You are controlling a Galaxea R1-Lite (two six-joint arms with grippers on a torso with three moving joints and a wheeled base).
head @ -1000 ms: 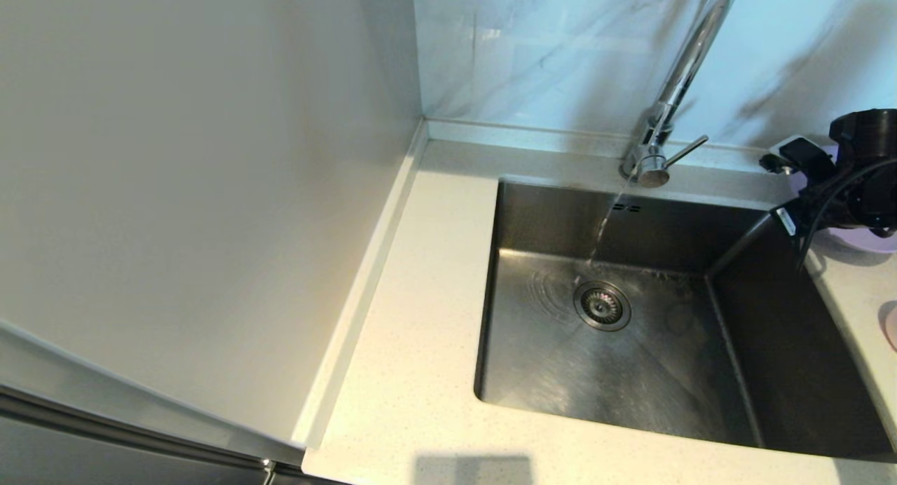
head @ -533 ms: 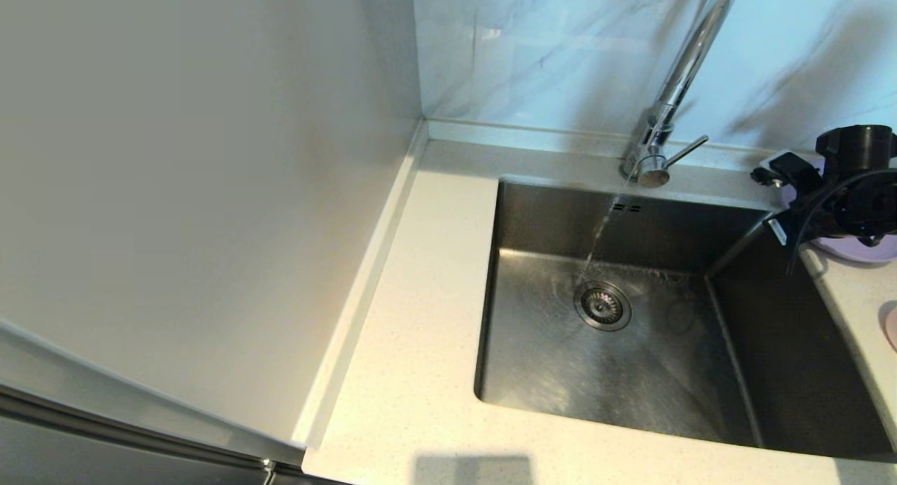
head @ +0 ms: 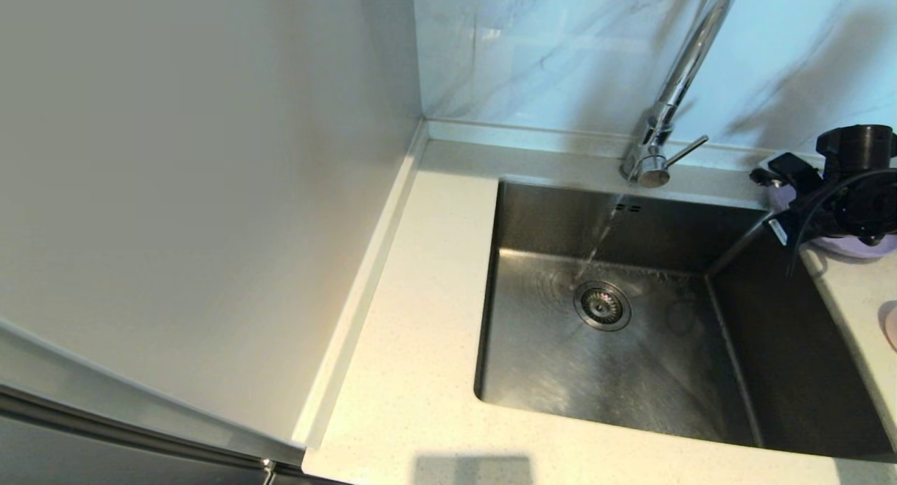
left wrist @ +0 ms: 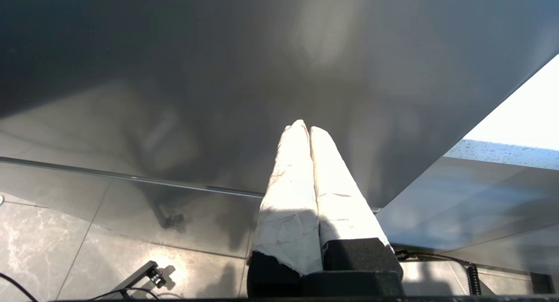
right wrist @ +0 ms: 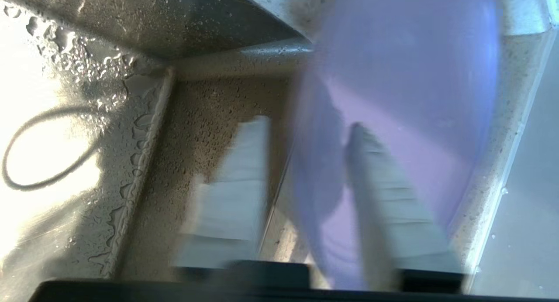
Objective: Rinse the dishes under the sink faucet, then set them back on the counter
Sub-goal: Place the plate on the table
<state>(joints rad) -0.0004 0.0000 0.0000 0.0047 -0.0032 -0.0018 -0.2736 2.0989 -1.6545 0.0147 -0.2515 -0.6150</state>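
The right tool (right wrist: 305, 132) has moved a little nearer and lower since a second ago, and its fingers have spread apart. One finger is now on each side of the purple plate's (right wrist: 406, 75) rim, not pinching it. The plate rests on the bench (head: 851, 289) at the far right corner of the sink (head: 610, 373), so this looks like letting go. To do it well, lift straight away without bumping the rim. Water still runs from the faucet (head: 673, 99). The pink bowl (head: 890, 325) waits nearer on the right. The left tool (left wrist: 305, 132) is pressed together, parked.
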